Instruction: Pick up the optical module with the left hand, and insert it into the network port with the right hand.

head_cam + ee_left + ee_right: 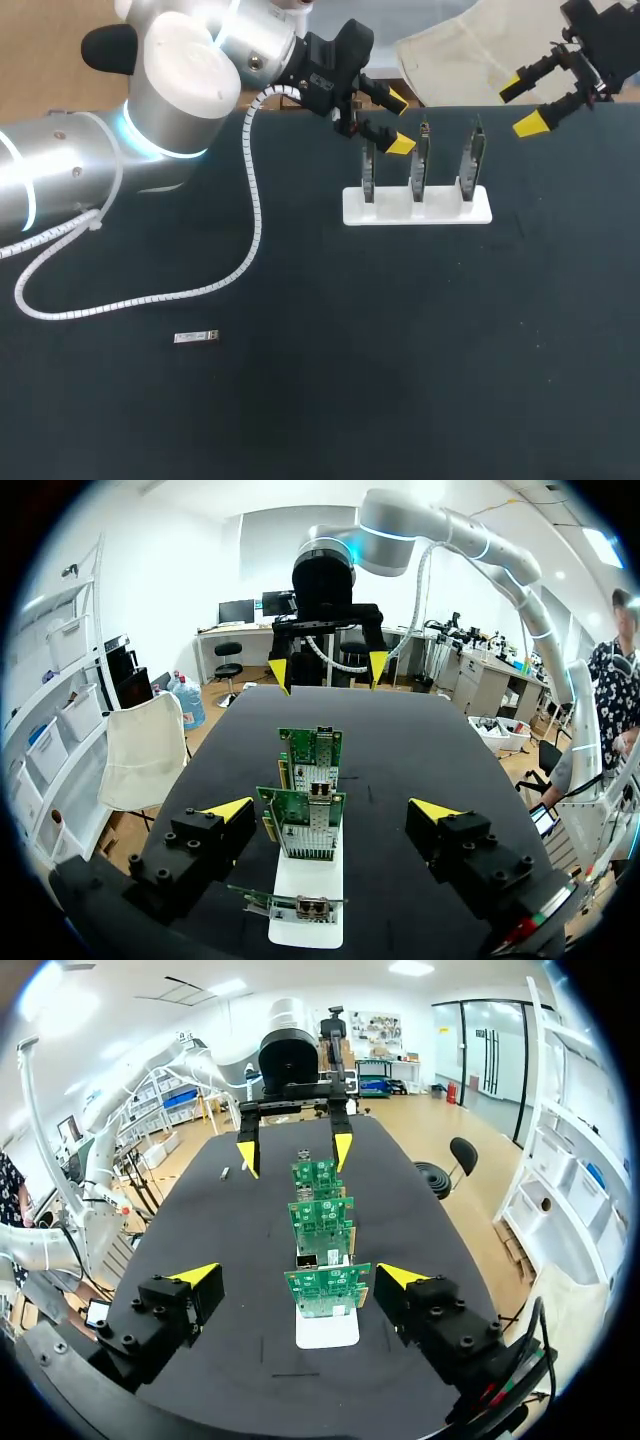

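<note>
Silvery optical module [196, 337]: small flat bar, lying lower left on black table [420, 380] | left gripper [398, 122]: upper middle, above leftmost card [368, 172] in white holder [417, 210], fingers wide, holding nothing | right gripper [522, 106]: upper right, wide, holding nothing; arm cut off | module detail too small to make out.

The head camera looks down on the dark surface [400, 380] from above and behind. Both wrist cameras sit low near its far edge, facing each other along the white card stand [442, 212], which all views share.
</note>
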Tool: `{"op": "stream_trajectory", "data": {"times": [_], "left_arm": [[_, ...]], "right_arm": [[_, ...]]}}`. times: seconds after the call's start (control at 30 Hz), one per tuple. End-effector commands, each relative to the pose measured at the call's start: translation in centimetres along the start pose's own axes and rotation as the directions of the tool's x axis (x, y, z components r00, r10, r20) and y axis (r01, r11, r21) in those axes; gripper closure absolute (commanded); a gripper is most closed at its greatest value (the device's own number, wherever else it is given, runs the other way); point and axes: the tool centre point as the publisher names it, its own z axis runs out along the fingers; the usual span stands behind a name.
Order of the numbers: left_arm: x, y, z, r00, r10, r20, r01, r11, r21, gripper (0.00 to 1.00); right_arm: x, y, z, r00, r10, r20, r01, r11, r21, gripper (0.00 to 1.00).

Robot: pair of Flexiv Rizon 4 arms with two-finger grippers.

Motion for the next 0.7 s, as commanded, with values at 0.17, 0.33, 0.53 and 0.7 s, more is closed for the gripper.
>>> {"op": "stream_trajectory", "data": {"times": [0.17, 0.33, 0.53, 0.7], "left_arm": [[-0.3, 0.1, -0.1, 1.000, 0.012, 0.020, -0.012, 1.000, 0.000, 0.00], [-0.9, 0.4, -0.6, 0.999, 0.015, 0.036, -0.015, 1.000, -0.023, 0.00], [-2.4, 0.7, -2.0, 0.997, 0.058, 0.056, -0.055, 0.997, -0.052, 0.00], [-3.8, 0.8, -4.5, 0.992, 0.106, 0.064, -0.099, 0.989, -0.108, 0.00]], "right_arm": [[0.0, -0.1, 0.0, 1.000, 0.000, 0.000, 0.000, 1.000, -0.001, 0.00], [0.0, -0.1, 0.0, 1.000, 0.000, 0.000, 0.000, 1.000, -0.001, 0.00], [0.0, -0.1, 0.0, 1.000, 0.000, 0.000, 0.000, 1.000, -0.001, 0.00], [0.0, -0.1, 0.0, 1.000, 0.000, 0.000, 0.000, 1.000, -0.001, 0.00]]}}
